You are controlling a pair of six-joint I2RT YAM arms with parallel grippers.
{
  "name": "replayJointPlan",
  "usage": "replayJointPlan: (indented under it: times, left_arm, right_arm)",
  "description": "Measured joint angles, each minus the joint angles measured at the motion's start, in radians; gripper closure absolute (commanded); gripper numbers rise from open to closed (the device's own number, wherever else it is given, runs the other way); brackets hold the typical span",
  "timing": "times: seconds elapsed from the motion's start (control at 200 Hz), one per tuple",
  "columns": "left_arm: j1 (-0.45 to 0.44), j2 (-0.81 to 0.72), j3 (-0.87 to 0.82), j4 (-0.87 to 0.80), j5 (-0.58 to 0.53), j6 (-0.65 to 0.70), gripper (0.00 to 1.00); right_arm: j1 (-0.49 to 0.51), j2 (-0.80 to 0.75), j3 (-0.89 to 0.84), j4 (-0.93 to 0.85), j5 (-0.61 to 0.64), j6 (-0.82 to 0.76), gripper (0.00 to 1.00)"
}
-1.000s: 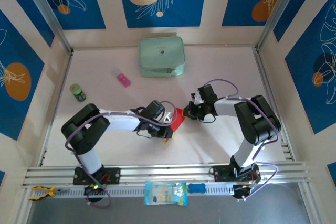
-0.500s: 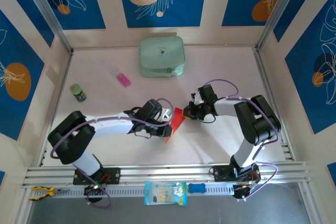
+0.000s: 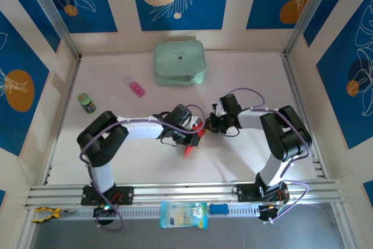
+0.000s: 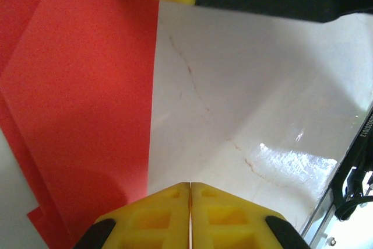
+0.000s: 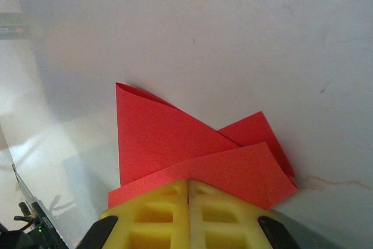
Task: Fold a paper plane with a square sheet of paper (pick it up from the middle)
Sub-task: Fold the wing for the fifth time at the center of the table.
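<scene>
Folded red paper sheet (image 5: pixel 175 144) on pale table (image 5: pixel 245 27), edge seemingly within closed right claw (image 5: pixel 188 183).

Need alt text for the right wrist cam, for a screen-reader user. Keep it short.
The right gripper's yellow fingers, closed together at the bottom of the frame, pinch the near edge of a folded red paper. Its layered flaps fan away from the fingertips, one ending in a sharp point at upper left, over a white table with faint scuffs.

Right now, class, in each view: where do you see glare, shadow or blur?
Left wrist view: white glare on the table at lower right; shadow darkens the red paper low down. Right wrist view: grey shadow left of the paper. Top view: soft shadows on the table by the arms, sharp.
</scene>
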Motion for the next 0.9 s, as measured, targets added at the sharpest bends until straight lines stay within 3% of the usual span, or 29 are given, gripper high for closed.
replayJointPlan:
  times: [0.635,0.9]
  left_arm:
    - [0.003,-0.01,-0.062,0.019,0.006,0.021,0.89]
    - [0.044,-0.052,-0.038,0.013,-0.001,-0.002,0.86]
  right_arm:
    - [-0.004,-0.002,0.0,-0.01,0.0,0.0,0.96]
    - [-0.011,-0.006,0.0,-0.017,0.002,0.0,0.96]
